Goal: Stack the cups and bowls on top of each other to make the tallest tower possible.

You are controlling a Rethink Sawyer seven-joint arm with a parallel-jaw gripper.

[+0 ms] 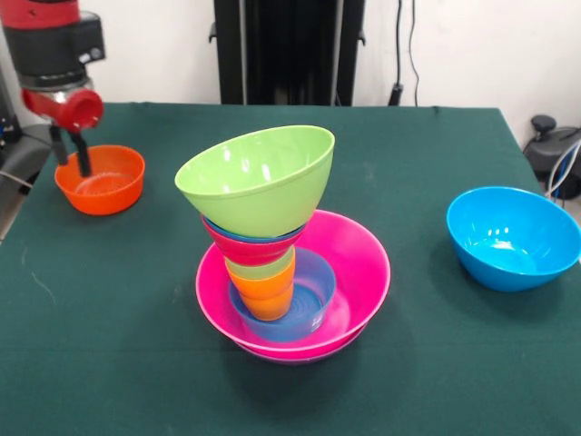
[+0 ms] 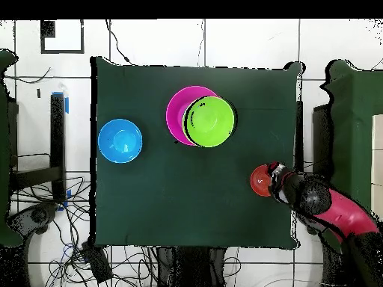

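the gripper hangs over the small orange bowl near the table's far left corner, fingers apart, both fingertips still above the bowl, gripping nothing. mid-table stands the tower, well apart from it: pink bowl base, lime green bowl tilted on top. the sky-blue bowl sits alone by the right edge.

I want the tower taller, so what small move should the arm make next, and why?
Probably lower the claw to the near rim of the small orange bowl. Its tips are still above the rim, and that bowl sits apart from the tower, whose top piece is the tilted lime green bowl.
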